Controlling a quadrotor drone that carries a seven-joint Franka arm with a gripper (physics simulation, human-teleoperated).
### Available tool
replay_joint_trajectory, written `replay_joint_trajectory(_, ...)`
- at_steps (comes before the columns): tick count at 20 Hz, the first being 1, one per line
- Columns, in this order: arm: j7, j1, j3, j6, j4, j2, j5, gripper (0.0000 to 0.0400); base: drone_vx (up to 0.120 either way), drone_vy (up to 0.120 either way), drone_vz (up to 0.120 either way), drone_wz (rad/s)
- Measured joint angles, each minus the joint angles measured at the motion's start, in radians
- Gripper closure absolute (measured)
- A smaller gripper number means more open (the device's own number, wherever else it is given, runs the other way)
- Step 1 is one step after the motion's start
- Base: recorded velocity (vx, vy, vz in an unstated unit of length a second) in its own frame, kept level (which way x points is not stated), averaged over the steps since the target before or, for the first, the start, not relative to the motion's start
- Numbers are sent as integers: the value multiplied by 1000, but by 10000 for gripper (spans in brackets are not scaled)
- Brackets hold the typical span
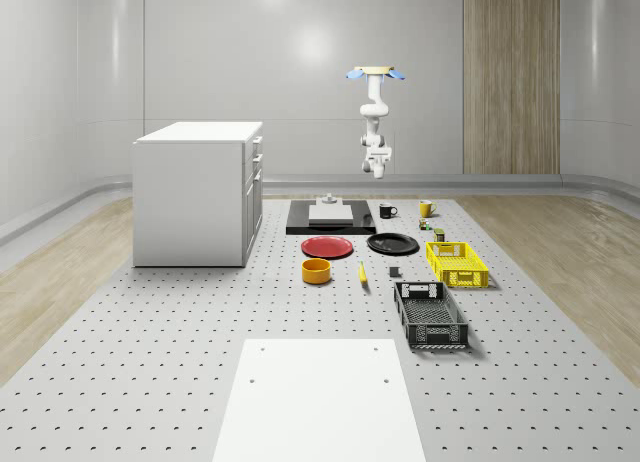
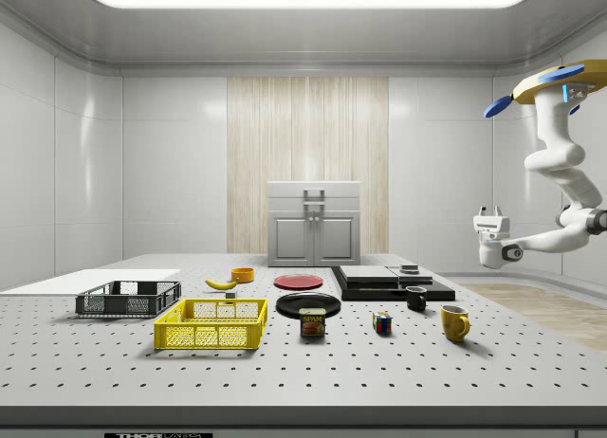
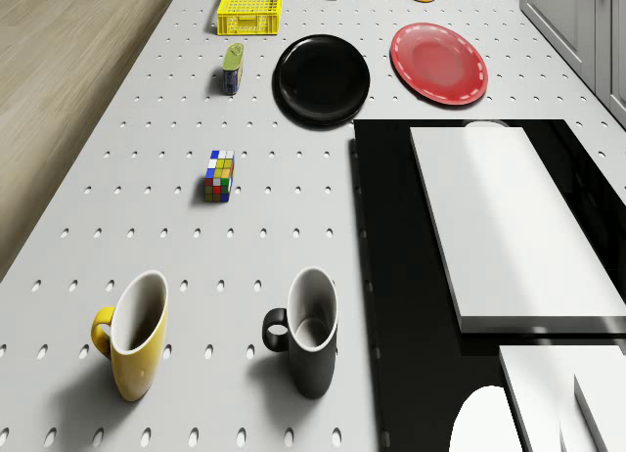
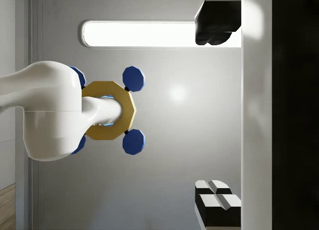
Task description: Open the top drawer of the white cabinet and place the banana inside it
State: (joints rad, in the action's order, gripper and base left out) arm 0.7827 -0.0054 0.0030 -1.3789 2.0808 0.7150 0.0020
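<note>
Yellow curved banana (image 2: 221, 283) lying on table (image 2: 285, 372).

Grey pegboard table (image 1: 150, 362) filling lower frame of whole-scene view. At centre left, white cabinet (image 1: 195, 192); at centre, black slab (image 1: 330, 222), red plate (image 1: 327, 247), black plate (image 1: 392, 244), orange bowl (image 1: 316, 271), banana (image 1: 362, 273); right of centre, yellow basket (image 1: 456, 263), black basket (image 1: 430, 315); at bottom, white sheet (image 1: 318, 402).

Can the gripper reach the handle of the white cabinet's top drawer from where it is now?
Probably not yet. The drone hovers high beyond the far edge of the table, and the gripper hangs in the air well away from the white cabinet. Nothing blocks the drawer front; the robot must first fly closer.
</note>
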Motion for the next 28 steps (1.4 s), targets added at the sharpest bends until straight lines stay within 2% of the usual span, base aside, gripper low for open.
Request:
replay_joint_trajectory(4,0,-1,0,13,-25,-9,0,0,0,-20,0,0)
replay_joint_trajectory(9,-1,0,-6,17,-36,-13,12,0,120,-120,0,0)
replay_joint_trajectory(11,-33,25,-142,20,-20,-13,227,0,120,-120,20,0)
replay_joint_trajectory(14,-84,77,-346,24,62,-6,542,0,120,-120,120,0)
replay_joint_trajectory(17,-122,130,-485,22,154,8,756,0,120,-120,120,0)
replay_joint_trajectory(22,-154,202,-612,9,256,34,937,0,120,-120,120,0)
replay_joint_trajectory(28,-163,267,-684,-17,309,65,1008,0,120,-120,120,0)
